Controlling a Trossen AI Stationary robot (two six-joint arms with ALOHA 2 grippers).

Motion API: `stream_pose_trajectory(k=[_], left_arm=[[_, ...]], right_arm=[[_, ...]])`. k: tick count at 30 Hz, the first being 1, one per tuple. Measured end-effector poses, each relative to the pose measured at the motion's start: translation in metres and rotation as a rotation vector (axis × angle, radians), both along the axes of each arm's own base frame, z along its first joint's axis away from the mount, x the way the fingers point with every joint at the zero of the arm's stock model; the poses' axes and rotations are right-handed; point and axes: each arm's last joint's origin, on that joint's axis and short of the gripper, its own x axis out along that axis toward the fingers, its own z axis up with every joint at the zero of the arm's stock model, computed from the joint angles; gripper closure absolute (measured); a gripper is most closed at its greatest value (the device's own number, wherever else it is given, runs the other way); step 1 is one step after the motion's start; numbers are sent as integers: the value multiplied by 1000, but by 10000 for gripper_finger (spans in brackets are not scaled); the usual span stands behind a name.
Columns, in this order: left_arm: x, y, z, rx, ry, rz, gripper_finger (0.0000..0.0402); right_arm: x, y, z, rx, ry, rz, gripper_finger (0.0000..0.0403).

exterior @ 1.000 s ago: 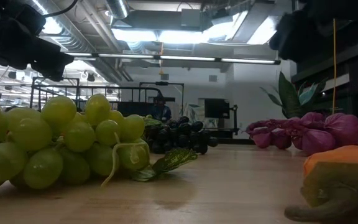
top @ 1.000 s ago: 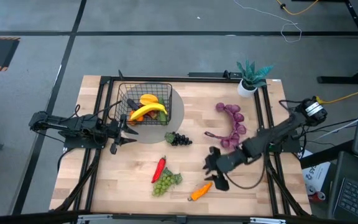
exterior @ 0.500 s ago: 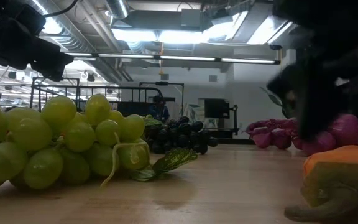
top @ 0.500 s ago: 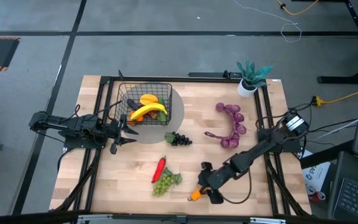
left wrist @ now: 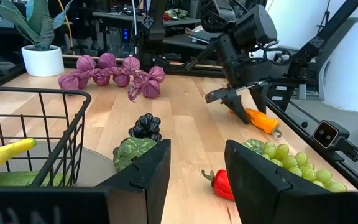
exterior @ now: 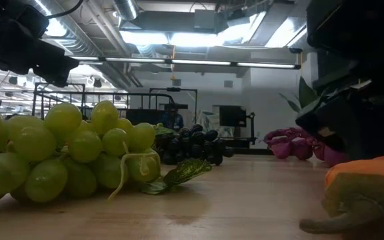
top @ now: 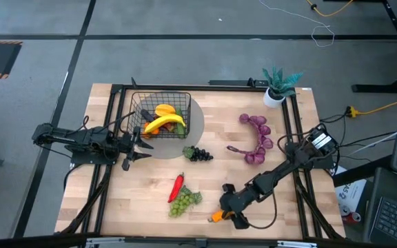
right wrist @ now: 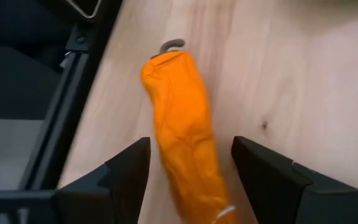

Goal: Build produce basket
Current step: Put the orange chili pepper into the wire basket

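The black wire basket (top: 160,116) stands at the far left of the table with a yellow banana (top: 164,123) and orange pieces inside. My left gripper (top: 131,151) waits open beside the basket's near left corner. My right gripper (top: 230,207) hangs open just over the orange pepper (top: 218,215) by the near edge. In the right wrist view the pepper (right wrist: 182,127) runs between the two fingers with a gap on each side. Dark grapes (top: 198,153), a red chili (top: 177,185), green grapes (top: 182,202) and the purple string (top: 257,138) lie loose on the wood.
A teal potted plant (top: 279,85) stands at the far right corner. The basket sits on a round pale disc (top: 188,138). Black frame rails (top: 296,138) run along both sides of the table, and the pepper lies close to the near edge.
My right gripper has swung from beside the purple string toward the near edge and the left. It has come down over the orange pepper, with its fingers now on either side of it. The produce has not moved.
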Motion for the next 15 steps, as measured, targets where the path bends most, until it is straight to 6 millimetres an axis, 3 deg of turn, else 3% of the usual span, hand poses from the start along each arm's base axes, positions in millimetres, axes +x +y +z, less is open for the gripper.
stream_pose_trajectory(k=[5,13,15], left_arm=[[0,0,0,0,0,0,255],[0,0,0,0,0,0,255],[0,0,0,0,0,0,255]], right_arm=[[0,-2,-1,-29,-7,-18,206],[1,-4,-2,-77,-39,-71,323],[3,-6,-1,-108,-65,-110,325]])
